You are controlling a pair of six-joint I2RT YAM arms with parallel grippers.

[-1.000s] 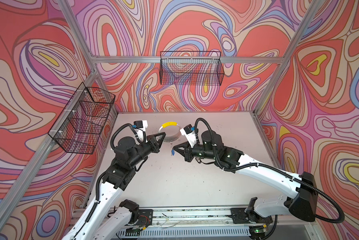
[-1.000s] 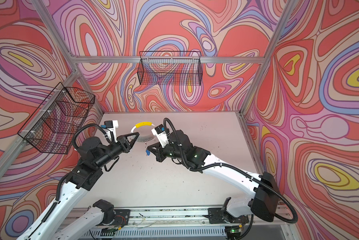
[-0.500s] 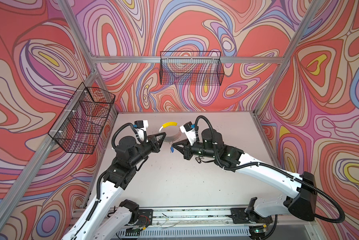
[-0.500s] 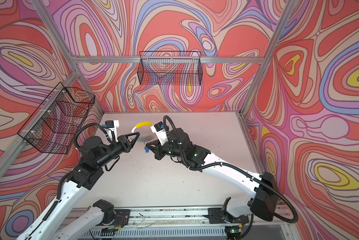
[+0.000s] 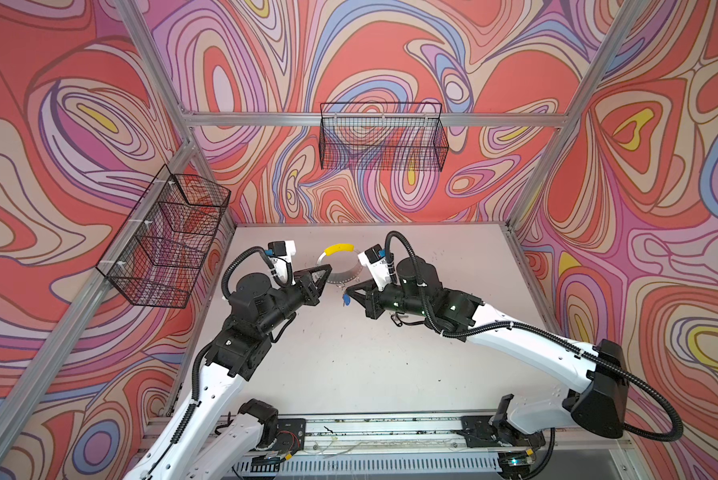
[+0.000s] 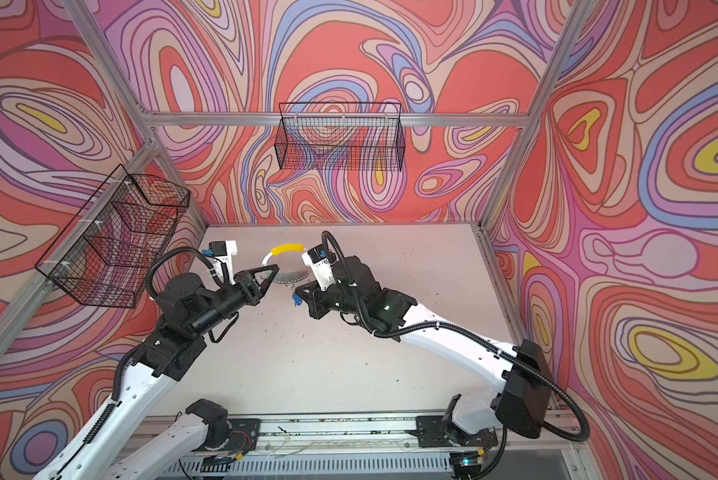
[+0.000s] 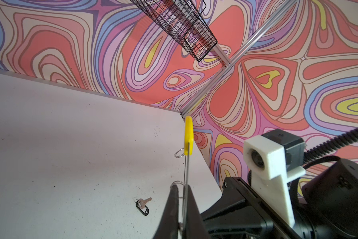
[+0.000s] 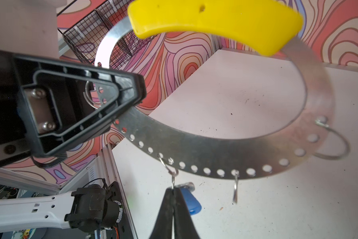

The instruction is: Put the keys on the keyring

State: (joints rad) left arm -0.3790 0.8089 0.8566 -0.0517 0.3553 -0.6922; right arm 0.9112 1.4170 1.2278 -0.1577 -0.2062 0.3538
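Note:
The keyring (image 5: pixel 340 281) stands upright above the table, yellow sleeve (image 5: pixel 339 249) on top. My left gripper (image 5: pixel 328 269) is shut on its left rim; in the left wrist view the keyring (image 7: pixel 186 165) runs edge-on between the fingers (image 7: pixel 183 188). My right gripper (image 8: pixel 172 190) is shut on the small split ring of the blue-tagged key (image 8: pixel 191 201), right under a wire loop (image 8: pixel 169 167) on the keyring's (image 8: pixel 215 157) lower rim. In both top views the blue tag (image 6: pixel 296 300) hangs below the right gripper (image 6: pixel 297 291). The black-tagged key (image 7: pixel 142 205) lies flat on the table.
A black wire basket (image 5: pixel 384 141) hangs on the back wall and another wire basket (image 5: pixel 164 245) on the left wall. Further wire loops (image 8: pixel 235 186) hang from the keyring's rim. The aluminium rail (image 5: pixel 390 419) runs along the table's front edge.
My right gripper has moved the blue-tagged key a little towards the keyring's lower rim. The left arm and the keyring have stayed put.

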